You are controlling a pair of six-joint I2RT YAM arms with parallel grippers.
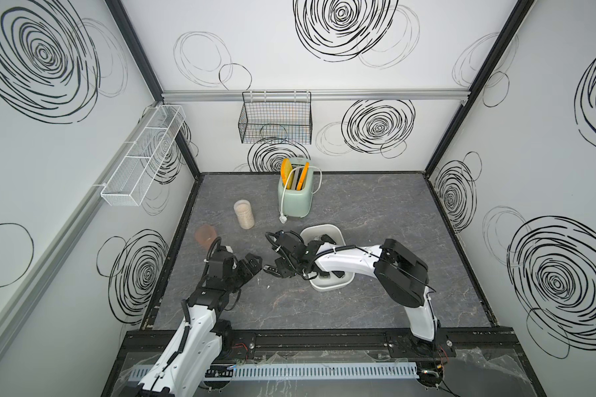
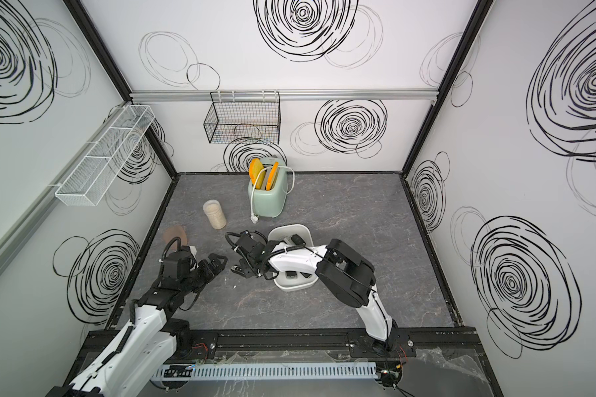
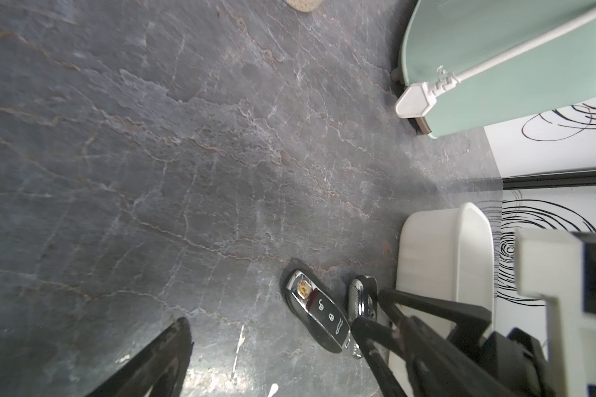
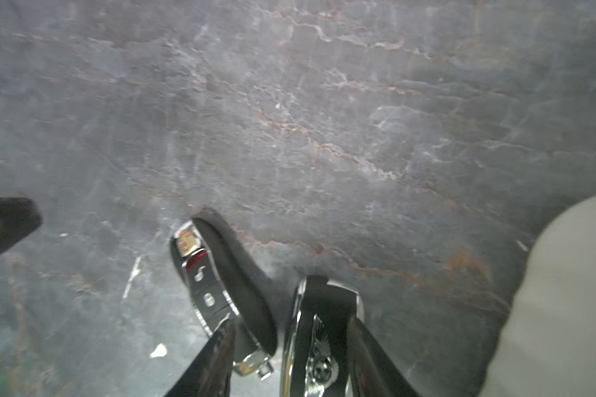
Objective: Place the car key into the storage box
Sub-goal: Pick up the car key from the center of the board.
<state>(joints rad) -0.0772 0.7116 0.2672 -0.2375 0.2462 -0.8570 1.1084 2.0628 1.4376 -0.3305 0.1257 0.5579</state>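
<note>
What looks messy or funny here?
The toaster has its white cord draped over the top beside the toast. The plug lies loose on the table, plugged into nothing. Tiny white bits also dot the table.

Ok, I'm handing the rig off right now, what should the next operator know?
Left gripper: open, empty, hovering beside the keys.
Right gripper: down at the table, fingers astride the winged-emblem key; a firm grip isn't visible.
Crested key: lying on the table next to it.
Storage box: on the table under the right arm, with dark items inside that are too hidden to name.
Done: the reach to the key.
Left: close, lift, and release the key in the box.
</note>
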